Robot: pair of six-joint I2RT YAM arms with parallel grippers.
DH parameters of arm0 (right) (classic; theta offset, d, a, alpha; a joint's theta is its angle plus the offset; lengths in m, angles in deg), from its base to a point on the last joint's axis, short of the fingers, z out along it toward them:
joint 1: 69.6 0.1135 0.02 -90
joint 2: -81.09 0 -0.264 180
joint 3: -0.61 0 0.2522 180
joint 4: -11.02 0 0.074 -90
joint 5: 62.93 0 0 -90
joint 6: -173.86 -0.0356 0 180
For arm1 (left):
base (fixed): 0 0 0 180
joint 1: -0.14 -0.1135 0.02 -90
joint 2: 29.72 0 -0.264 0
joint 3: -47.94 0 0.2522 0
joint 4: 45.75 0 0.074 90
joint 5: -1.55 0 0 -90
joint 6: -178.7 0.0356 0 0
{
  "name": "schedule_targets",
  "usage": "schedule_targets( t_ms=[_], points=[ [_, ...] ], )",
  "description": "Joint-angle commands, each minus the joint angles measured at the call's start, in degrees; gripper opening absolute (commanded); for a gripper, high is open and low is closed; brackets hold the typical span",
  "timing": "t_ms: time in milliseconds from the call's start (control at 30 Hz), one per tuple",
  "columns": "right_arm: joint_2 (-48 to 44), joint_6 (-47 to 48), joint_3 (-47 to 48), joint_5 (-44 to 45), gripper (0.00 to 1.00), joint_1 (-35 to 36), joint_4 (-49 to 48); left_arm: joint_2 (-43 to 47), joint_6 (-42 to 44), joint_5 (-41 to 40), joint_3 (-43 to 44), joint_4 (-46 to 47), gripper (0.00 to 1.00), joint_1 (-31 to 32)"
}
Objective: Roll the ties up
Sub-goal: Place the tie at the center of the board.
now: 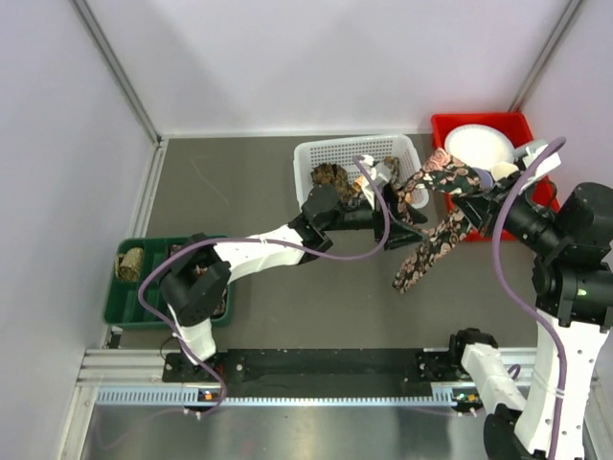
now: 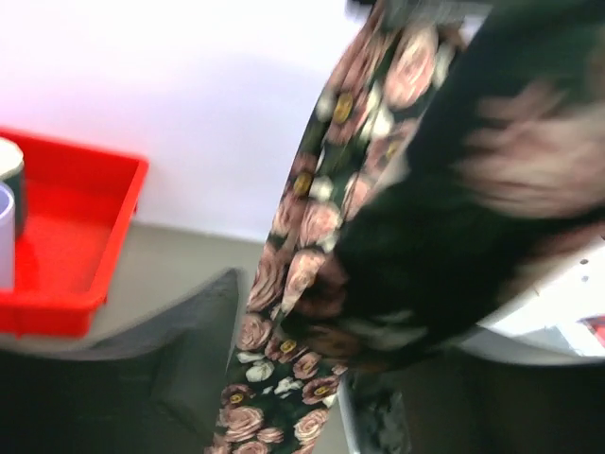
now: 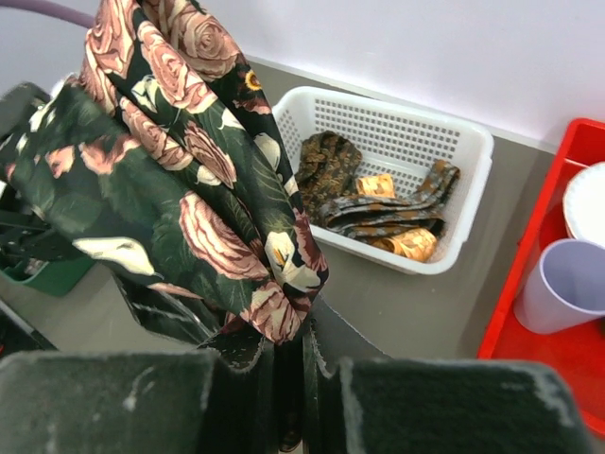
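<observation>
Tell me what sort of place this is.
Most likely a robotics lab test cell: plain white walls box in a grey table, two robot arms are bolted to a metal rail at its edge, and a white basket and red tray sit ready.

The left arm (image 1: 259, 254) stretches far forward. Its left pincer (image 1: 400, 233) sits just beside the right pincer (image 1: 471, 196), and its fingers (image 2: 161, 369) flank the tie (image 3: 189, 189), grip unclear. The right arm (image 1: 575, 287) stands tall with the wrist bent inward, its fingers (image 3: 406, 407) clamped on the tie.
</observation>
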Motion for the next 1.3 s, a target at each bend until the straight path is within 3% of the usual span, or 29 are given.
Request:
schedule_targets(
  t_ms=[0,33,133,167,267,333,433,500,600,633,700,833,867,967,1100,1267],
  points=[
    [-1.18,0.28,2.8,4.84,0.0,-0.68,-1.06,-0.64,-6.0,0.05,4.1,8.93,0.52,0.05],
    [-1.35,1.76,2.98,6.07,0.0,-0.68,-0.8,-0.82,-6.0,0.49,4.27,9.11,0.46,0.22],
    [-0.13,8.07,5.7,12.39,0.0,-0.68,0.96,-3.71,-4.77,3.03,6.46,8.67,0.07,0.75],
    [0.57,10.89,6.66,14.41,0.0,-0.68,1.74,-4.68,-4.24,3.13,8.21,7.19,0.0,0.84],
    [5.05,25.3,10.36,11.98,0.0,-0.68,10.07,-8.89,0.75,3.04,12.26,-3.87,0.0,1.1],
    [7.51,33.54,9.84,8.57,0.0,-0.68,13.78,-7.77,9.09,1.73,11.92,-14.55,0.0,0.58],
    [12.43,38.15,6.42,2.86,0.0,-0.68,17.58,-1.98,20.78,-1.7,8.59,-27.94,0.0,-2.65],
    [13.06,36.42,-0.33,0.73,0.0,-0.33,11.56,3.73,29.71,-2.76,4.29,-40.68,0.0,-5.3],
    [11.57,32.37,-11.23,4.31,0.0,7.99,3.45,11.03,43.77,-6.79,-0.99,-58.7,0.0,-10.66],
    [11.22,30.97,-13.78,8.42,0.0,16.03,-1.1,12.87,46.88,-10.02,-3.26,-62.31,0.0,-12.93],
    [11.47,28.51,-20.64,11.96,0.0,22.49,-6.75,17.71,54.85,-14.52,-5.38,-71.08,0.0,-14.71],
    [16.74,24.55,-26.89,19.51,0.02,34.28,-16.69,24.66,66.67,-21.73,-10.74,-80.35,0.0,-19.35],
    [17.71,24.28,-27.95,19.36,0.06,36.91,-18.36,26.84,68.69,-24.27,-13.37,-81.41,0.0,-20.16],
    [20.35,26.29,-28.49,18.39,0.73,38.51,-15.24,30.02,76.07,-27.8,-17.08,-85.1,0.0,-23.5],
    [23.08,34.09,-27.6,22.34,0.83,36.86,-6.78,33.01,80.74,-29.74,-20.59,-86.6,0.0,-26.84],
    [23.34,43.6,-28.74,21.82,0.82,27.99,1.56,35.56,83.56,-32.64,-24.02,-87.04,0.0,-28.51]
  ],
)
